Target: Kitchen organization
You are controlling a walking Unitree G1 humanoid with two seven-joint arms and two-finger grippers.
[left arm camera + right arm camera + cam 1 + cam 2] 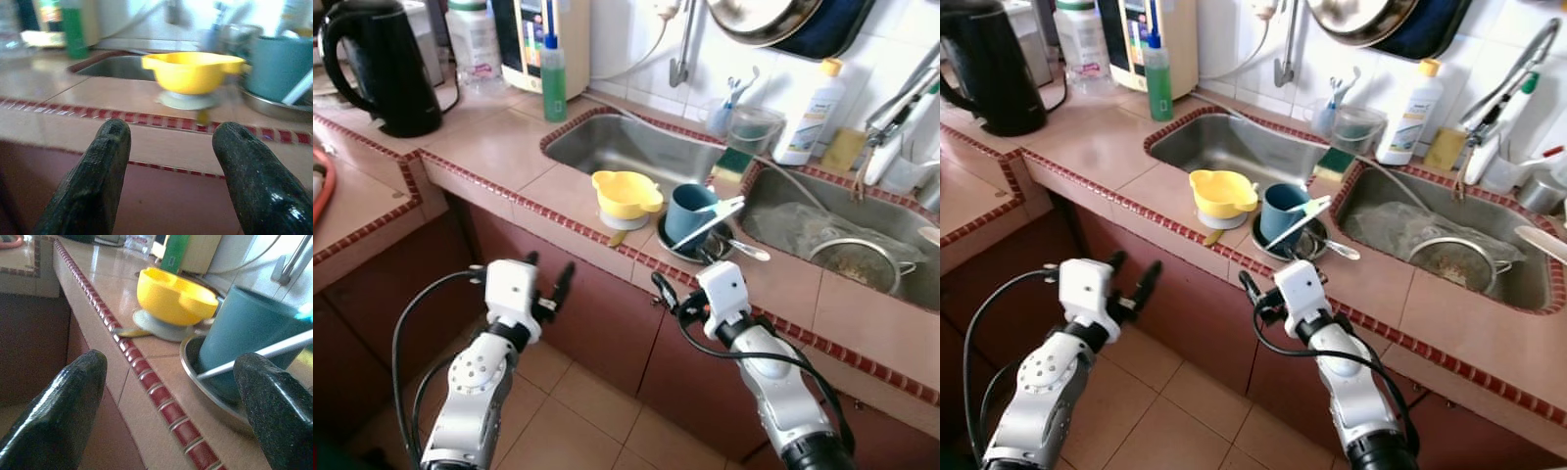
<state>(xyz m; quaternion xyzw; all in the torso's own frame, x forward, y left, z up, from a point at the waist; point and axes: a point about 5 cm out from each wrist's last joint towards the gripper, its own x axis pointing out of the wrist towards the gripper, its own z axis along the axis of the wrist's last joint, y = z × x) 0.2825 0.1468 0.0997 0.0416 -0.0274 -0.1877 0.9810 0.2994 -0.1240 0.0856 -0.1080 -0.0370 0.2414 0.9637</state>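
- Just ahead of the right gripper point(1283, 279), a teal cup point(690, 211) was seen standing in a steel dish point(677, 250) at the counter point(499, 147) edge; its fingers were spread and empty.
- Ahead of the left gripper point(548, 284), also spread wide and held just above counter height, a yellow bowl point(626, 194) was seen.
- A white utensil point(710, 220) leaned out of the cup, long axis slanting up and away from the right gripper.
- The cup could be tipped over if that utensil were struck on approach.
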